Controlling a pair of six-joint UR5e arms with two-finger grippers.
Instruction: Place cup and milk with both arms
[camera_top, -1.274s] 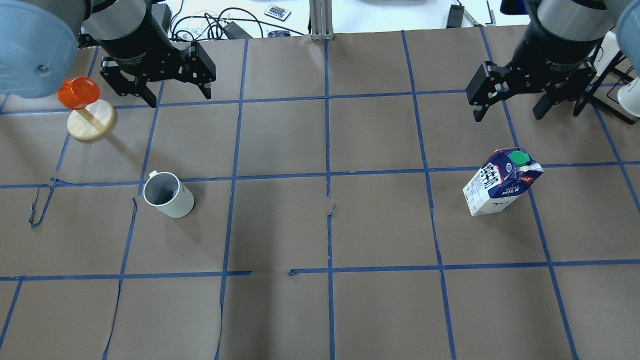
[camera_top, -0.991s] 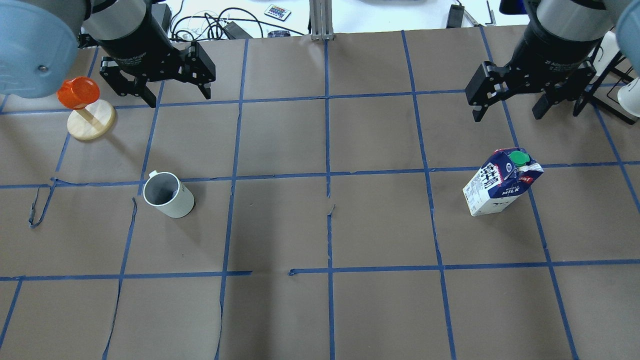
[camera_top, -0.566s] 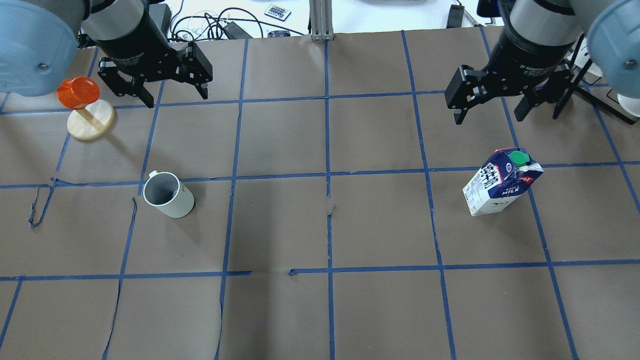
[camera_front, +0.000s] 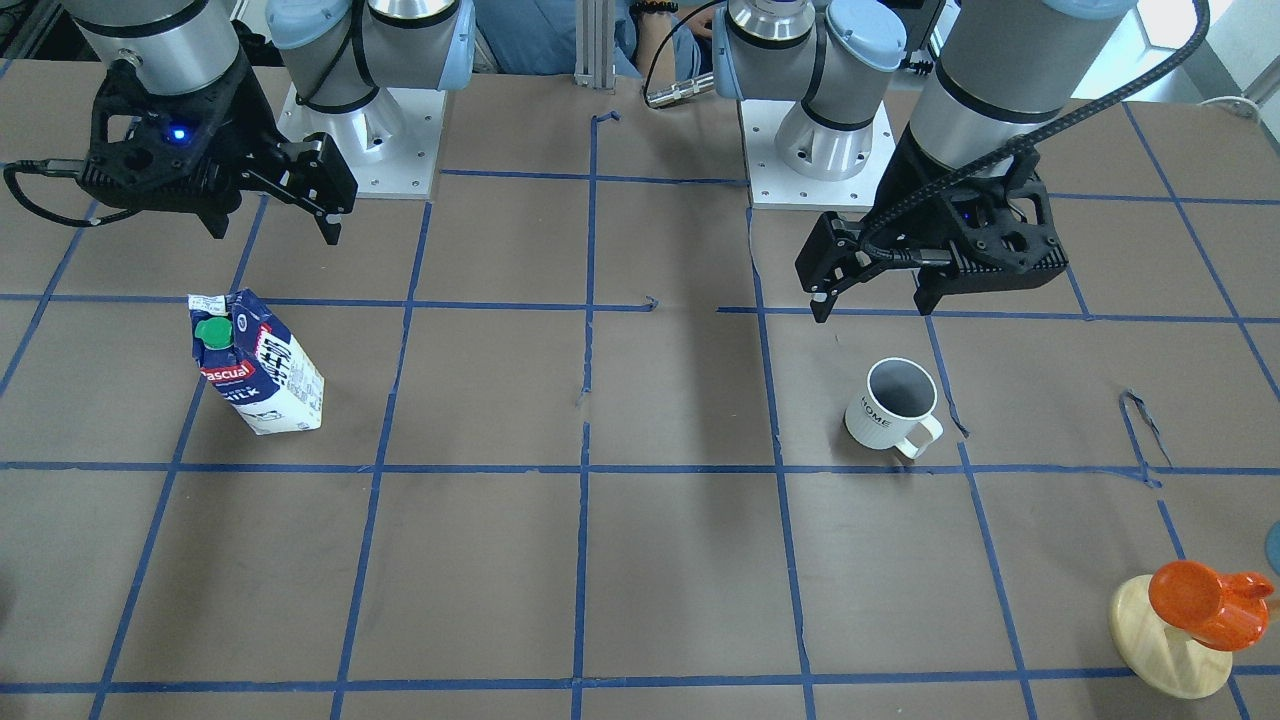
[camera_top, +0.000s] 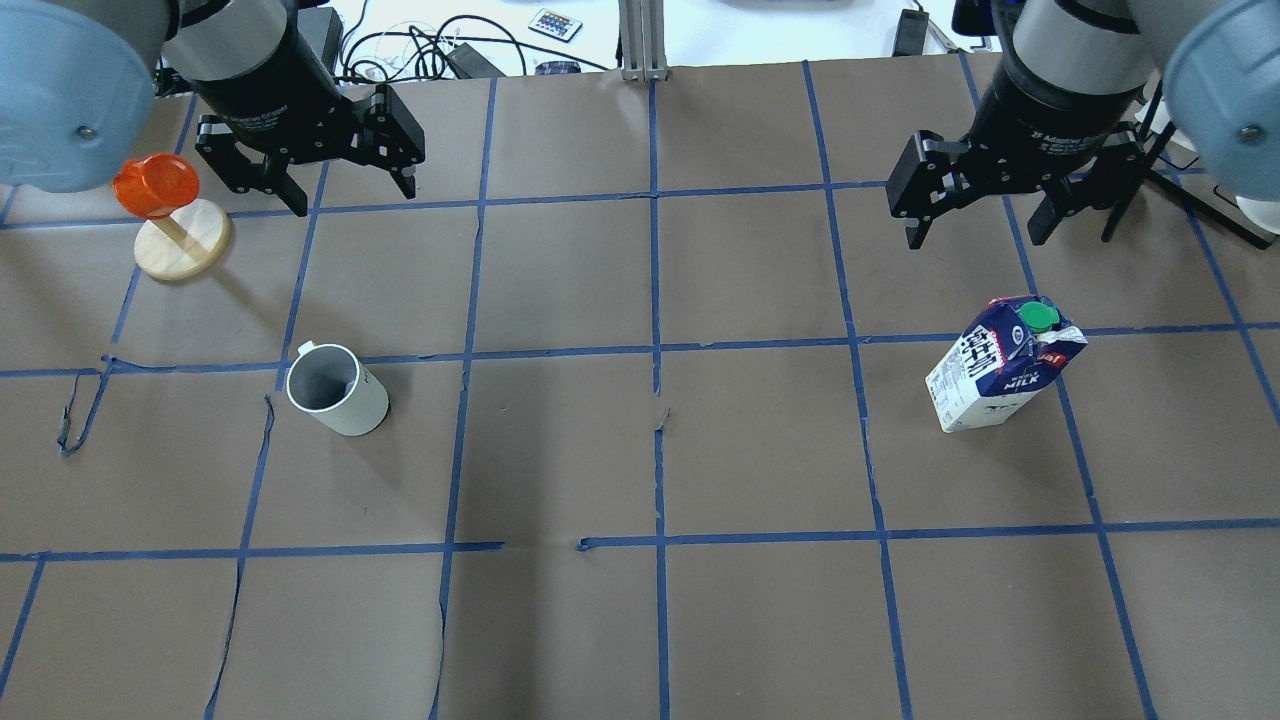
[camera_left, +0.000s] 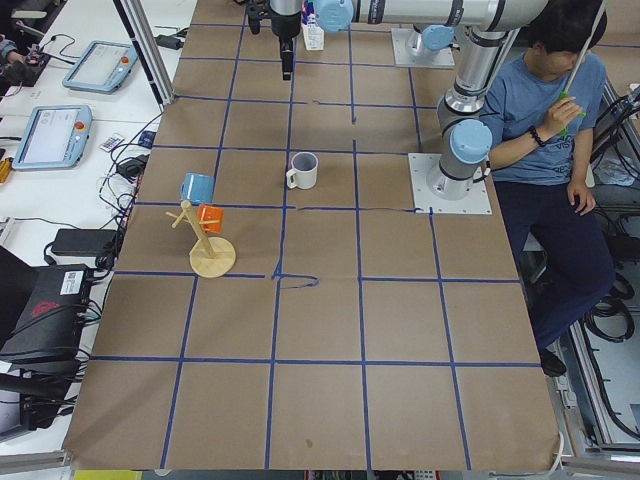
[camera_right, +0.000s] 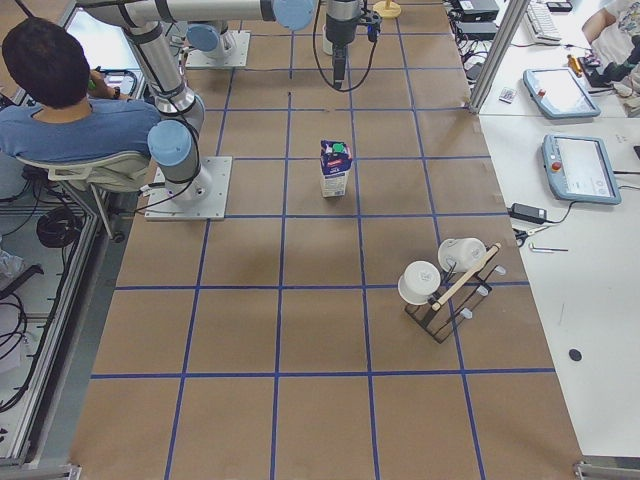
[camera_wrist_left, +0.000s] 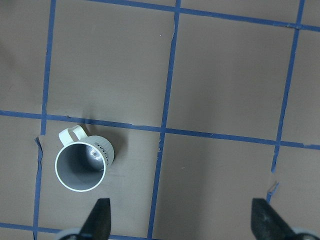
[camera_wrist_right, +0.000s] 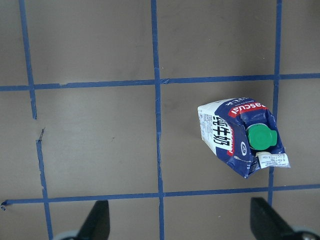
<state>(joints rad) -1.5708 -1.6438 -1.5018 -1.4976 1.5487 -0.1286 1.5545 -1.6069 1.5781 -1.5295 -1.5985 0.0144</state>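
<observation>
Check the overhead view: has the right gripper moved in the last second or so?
Yes. The right gripper has shifted toward the view's left, toward the table's middle, judged against the milk, which has stayed put.

White cup (camera_front: 888, 408); blue-and-white milk (camera_front: 272, 378) with green cap (camera_front: 213, 331)
</observation>
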